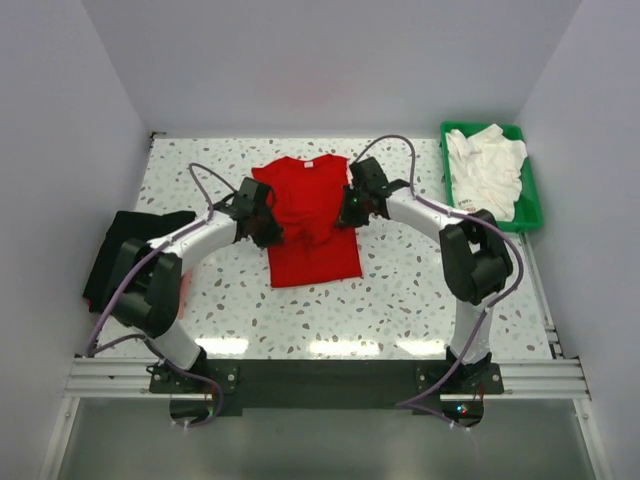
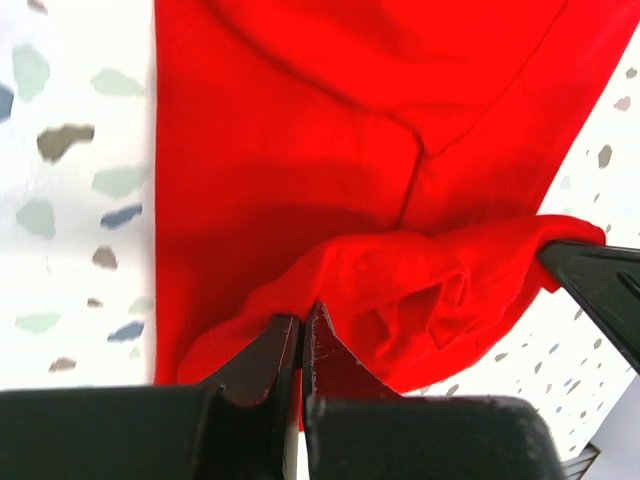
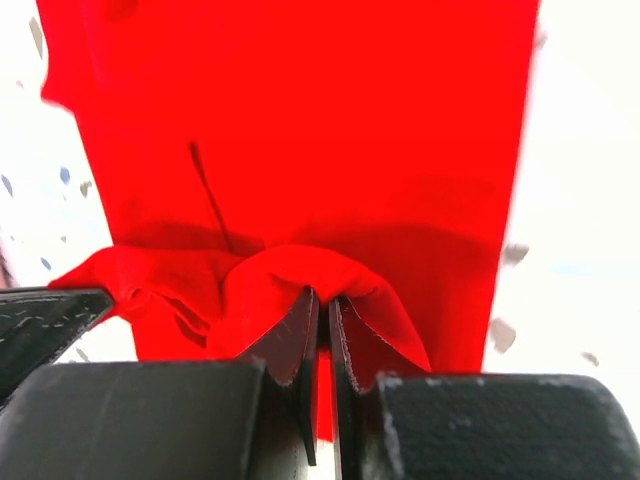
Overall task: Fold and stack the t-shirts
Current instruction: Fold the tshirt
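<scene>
As the left gripper (image 2: pixel 303 325) and right gripper (image 3: pixel 322 305) each clench a side of the red shirt (image 1: pixel 318 255), folding seems in hand; next both should lay the held cloth down and let go.

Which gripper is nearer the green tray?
Right. The right gripper has its jaws shut on the tray-side edge of the red t-shirt. The left gripper clamps the opposite edge, farther from the green tray.

Your left arm (image 1: pixel 195 238) and right arm (image 1: pixel 420 212): white shells, black joints. Lilac cables (image 1: pixel 205 176) loop behind left gripper (image 1: pixel 274 234) and right gripper (image 1: pixel 346 214). Black wedge-shaped fingers (image 2: pixel 262 355), scuffed.
</scene>
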Action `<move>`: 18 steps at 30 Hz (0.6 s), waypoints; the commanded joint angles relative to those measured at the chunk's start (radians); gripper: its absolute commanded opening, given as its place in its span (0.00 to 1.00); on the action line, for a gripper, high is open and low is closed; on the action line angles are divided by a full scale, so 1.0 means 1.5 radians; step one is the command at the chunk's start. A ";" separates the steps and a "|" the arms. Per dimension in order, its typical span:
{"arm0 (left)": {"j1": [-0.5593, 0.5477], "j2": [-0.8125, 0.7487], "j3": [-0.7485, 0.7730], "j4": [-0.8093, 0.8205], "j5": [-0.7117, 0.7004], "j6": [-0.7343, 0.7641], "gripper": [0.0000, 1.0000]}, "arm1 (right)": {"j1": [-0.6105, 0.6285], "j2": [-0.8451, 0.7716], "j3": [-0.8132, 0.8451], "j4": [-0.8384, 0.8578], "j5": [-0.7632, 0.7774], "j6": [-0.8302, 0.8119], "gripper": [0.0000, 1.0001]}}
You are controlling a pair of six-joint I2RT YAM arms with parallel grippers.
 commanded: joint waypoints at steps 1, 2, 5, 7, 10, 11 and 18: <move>0.023 0.032 0.047 0.032 0.020 0.015 0.00 | -0.026 0.020 0.050 0.017 -0.041 -0.012 0.00; 0.026 0.037 0.051 0.034 0.020 0.014 0.00 | -0.030 0.023 0.053 0.023 -0.044 -0.013 0.00; 0.044 0.057 0.063 0.036 0.021 0.014 0.00 | -0.050 0.040 0.064 0.029 -0.061 -0.009 0.00; 0.050 0.069 0.072 0.036 0.021 0.014 0.00 | -0.058 0.056 0.074 0.033 -0.076 -0.007 0.00; 0.062 0.085 0.086 0.036 0.025 0.018 0.00 | -0.061 0.069 0.092 0.032 -0.085 -0.009 0.00; 0.067 0.089 0.092 0.033 0.023 0.019 0.00 | -0.062 0.076 0.096 0.033 -0.088 -0.009 0.00; 0.095 0.121 0.129 0.037 0.035 0.039 0.00 | -0.082 0.102 0.114 0.040 -0.100 -0.001 0.01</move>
